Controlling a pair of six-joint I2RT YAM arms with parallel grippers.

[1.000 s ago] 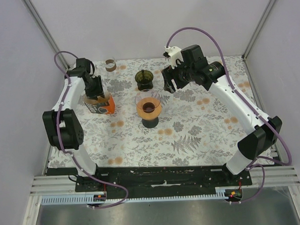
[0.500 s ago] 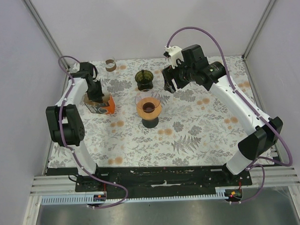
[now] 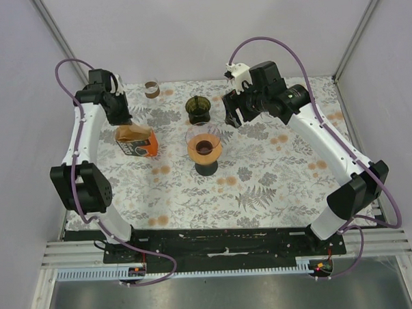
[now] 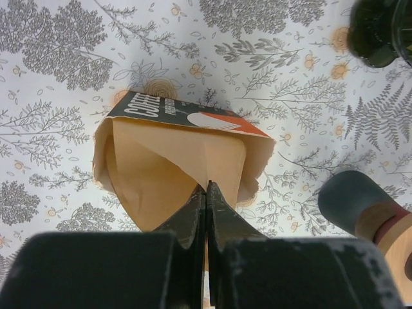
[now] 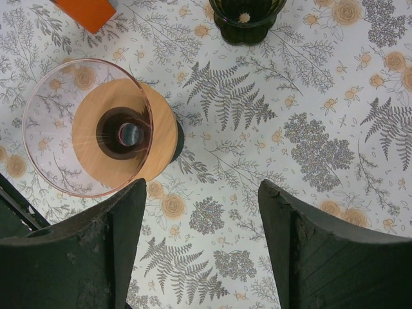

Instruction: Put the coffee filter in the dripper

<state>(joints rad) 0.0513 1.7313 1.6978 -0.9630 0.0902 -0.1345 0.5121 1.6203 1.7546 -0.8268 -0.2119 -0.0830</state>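
The only print that can be read is on the box [image 4: 187, 117], seen from the left wrist: white capitals on its dark top panel spell "COFFE", with the end of the word unclear. A smaller white line beside it is too fine to read

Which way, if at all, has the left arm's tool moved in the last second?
Yes. The left tool has risen, still above the orange box, pinching a brown paper filter.
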